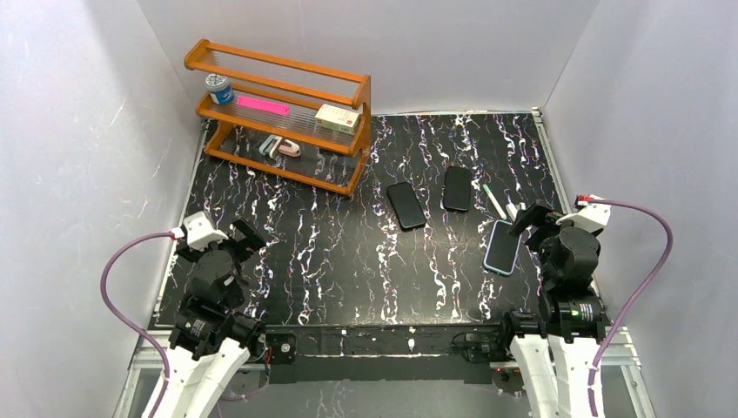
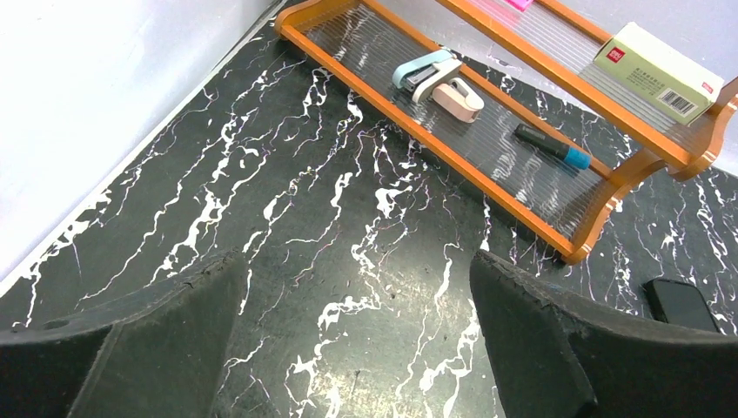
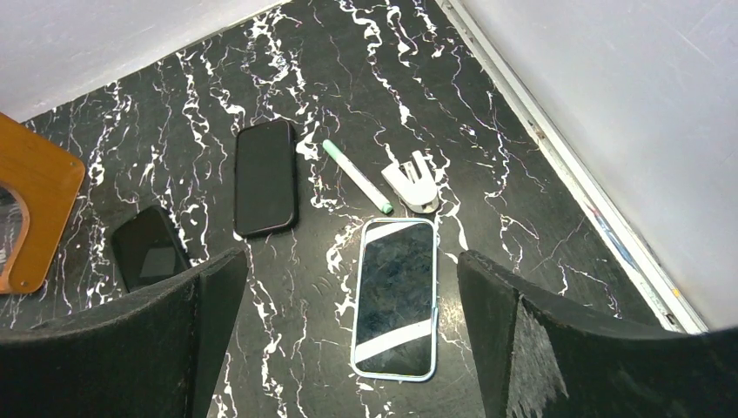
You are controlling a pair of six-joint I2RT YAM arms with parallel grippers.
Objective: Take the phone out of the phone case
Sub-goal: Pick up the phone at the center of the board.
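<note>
**Phone in its case, both hands open and empty**

The phone lies flat and screen-up on the right side of the tabletop, seated in its pale blue case, whose rim shows all round the screen. The right hand hovers above it with its fingers spread wide, gripping nothing. In the right wrist view the phone sits between the two fingers, nearer the right one. The left hand is also open and empty, over bare tabletop on the far left, well apart from the phone.

Nothing of the task looks done yet, and several things could go wrong.

- **Lifting both as one.** The case wraps the phone closely, so a plain pinch across the sides would likely pick up phone and case together rather than part them.
- **No grip on a flat thing.** The phone lies flush on the tabletop, so fingers closing on its thin edge may slide off or push it along.
- **No second hold.** Peeling the case probably needs one hand to pin and one to pull, and the left hand has a long way to come.
- **Clutter at the top end.** A green pen and a small white clip lie just beside the phone's far edge, where a nudge would scatter them.
- **Wrong target.** Two dark phones lie near, and whether they have cases I cannot tell.
</note>
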